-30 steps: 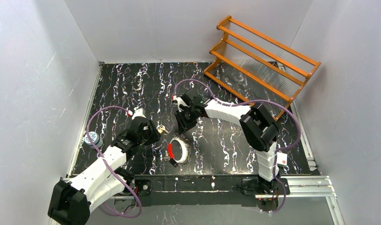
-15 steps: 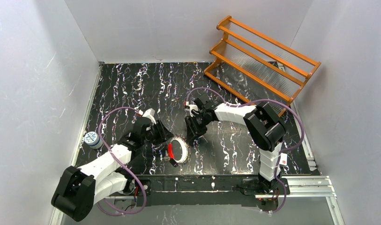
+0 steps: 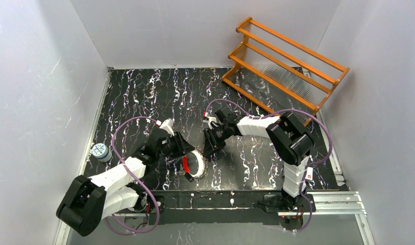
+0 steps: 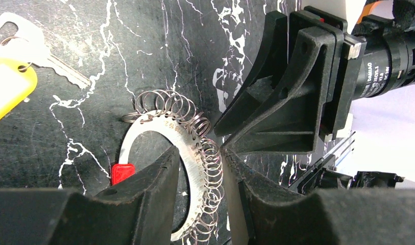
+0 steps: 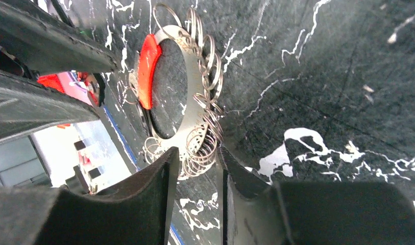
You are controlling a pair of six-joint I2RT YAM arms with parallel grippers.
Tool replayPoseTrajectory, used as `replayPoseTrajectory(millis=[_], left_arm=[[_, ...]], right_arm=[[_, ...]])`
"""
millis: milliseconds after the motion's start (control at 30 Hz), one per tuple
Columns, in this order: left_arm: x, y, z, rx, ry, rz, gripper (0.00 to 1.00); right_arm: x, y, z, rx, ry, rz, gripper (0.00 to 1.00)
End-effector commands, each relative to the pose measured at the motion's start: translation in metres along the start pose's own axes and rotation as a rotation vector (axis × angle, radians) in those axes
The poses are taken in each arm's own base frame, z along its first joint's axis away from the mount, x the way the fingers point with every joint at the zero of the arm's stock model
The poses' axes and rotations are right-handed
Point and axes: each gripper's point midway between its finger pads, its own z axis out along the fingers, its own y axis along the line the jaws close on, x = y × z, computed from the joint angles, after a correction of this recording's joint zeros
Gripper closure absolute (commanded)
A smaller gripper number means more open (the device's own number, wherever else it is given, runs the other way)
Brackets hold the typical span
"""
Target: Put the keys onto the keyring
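The keyring (image 3: 201,162) lies flat on the black table: a flat metal band (image 4: 144,125) with a red section (image 4: 122,172) and several small wire rings threaded on it. My left gripper (image 3: 187,151) stands over its upper left, open (image 4: 200,149), its fingers on either side of the band and wire rings. My right gripper (image 3: 209,152) is open (image 5: 198,149) at the ring's upper right, with wire rings at the gap between its tips. The band (image 5: 194,104) lies ahead of it. One silver key (image 4: 39,53) with a yellow tag (image 4: 6,89) lies up-left of the ring.
An orange rack (image 3: 284,66) stands at the back right. A small round white-and-blue object (image 3: 99,151) sits at the table's left edge. The right gripper's body (image 4: 292,92) is close beside my left fingers. White walls enclose the table.
My left gripper has moved right, over the ring's upper left, covering the tagged key in the top view. My right gripper has shifted right and down to the ring's upper right.
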Motion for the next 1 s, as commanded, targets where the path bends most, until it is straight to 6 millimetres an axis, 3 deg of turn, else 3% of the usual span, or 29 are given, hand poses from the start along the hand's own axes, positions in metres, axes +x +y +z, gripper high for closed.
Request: replayPoseTrajectory(millis=[0,233,667,833,967], left_arm=[[0.004,-0.007,0.0,0.029,0.01,0.021,0.65],[0.015,-0.013,0.004,0.053,0.069,0.122,0.64],[0.006,-0.004,-0.003,-0.041,0.075,0.237,0.64],[0.003,-0.002,-0.007,-0.056,0.05,0.231,0.63],[0.001,-0.003,-0.011,-0.052,0.032,0.231,0.62]], right_arm=[[-0.009,0.01,0.0,-0.054,-0.027,-0.022,0.62],[-0.014,0.01,-0.004,-0.032,-0.05,-0.035,0.66],[-0.019,-0.013,0.003,0.06,-0.041,-0.047,0.54],[-0.024,-0.011,0.011,0.016,-0.031,-0.054,0.57],[-0.028,-0.006,0.011,-0.005,-0.036,-0.066,0.66]])
